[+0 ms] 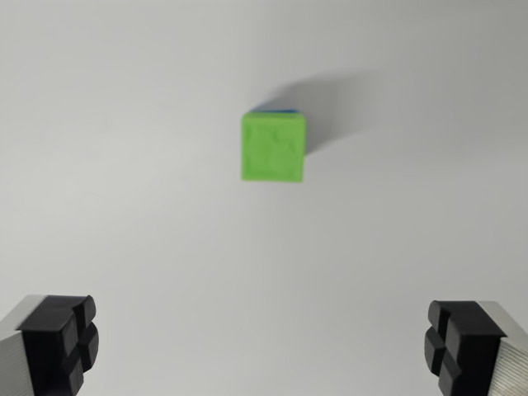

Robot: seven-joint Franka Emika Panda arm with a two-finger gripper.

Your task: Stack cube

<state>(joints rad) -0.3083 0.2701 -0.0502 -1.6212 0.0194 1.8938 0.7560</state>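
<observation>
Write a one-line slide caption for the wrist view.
Open end effector hangs above a green cube resting atop a blue cube on a white table.

Lab-like setup — plain white tabletop (124, 165), bare, evenly lit

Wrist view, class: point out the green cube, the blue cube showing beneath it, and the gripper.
Green cube (274, 147), wrist view, middle of its top face.
Blue cube (274, 110), wrist view, thin blue strip at the green cube's far edge.
Gripper (266, 346), wrist view, midway between the black fingertips.
</observation>
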